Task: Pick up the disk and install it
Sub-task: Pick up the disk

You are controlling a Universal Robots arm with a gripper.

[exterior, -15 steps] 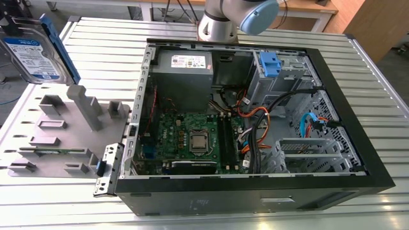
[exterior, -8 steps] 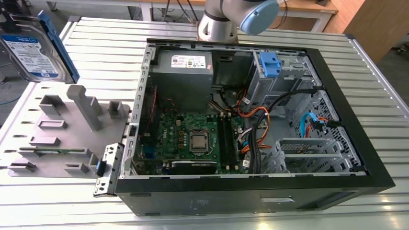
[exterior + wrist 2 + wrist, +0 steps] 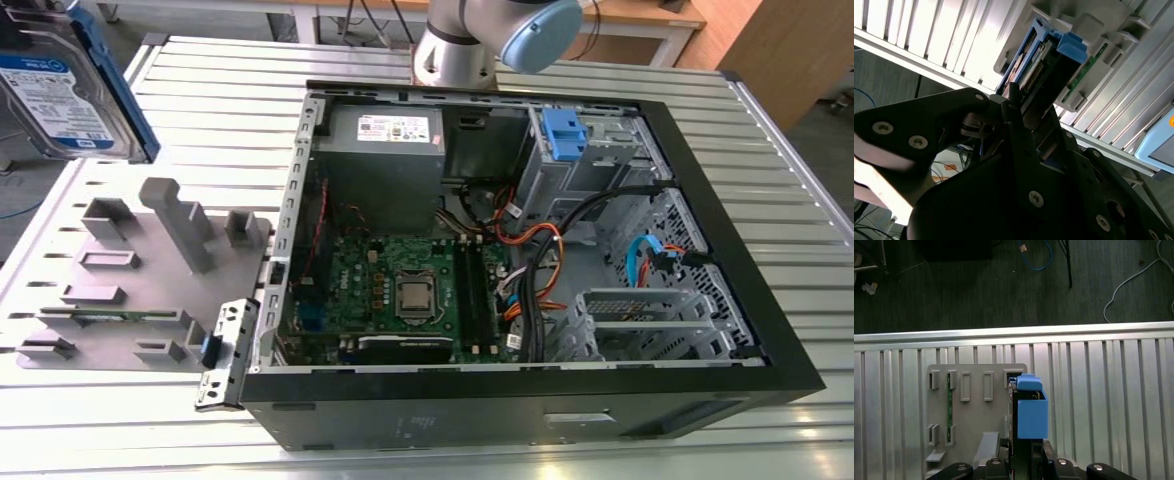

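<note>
black fingers (image 3: 1019, 135) tight on flat, blue-railed silver disk (image 3: 54, 90) above ribbed metal table (image 3: 1104, 390)

Ribbed aluminium table (image 3: 200, 90), dark carpet floor (image 3: 979, 295)

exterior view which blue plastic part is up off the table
The blue side rail of the silver-metal hard drive at the exterior view's left; the blue plastic latch sits inside the black case.

Bright even light; glare on ribbed table (image 3: 954, 30); case interior (image 3: 400, 290) shadowed; disk (image 3: 54, 90) slightly soft.
</note>
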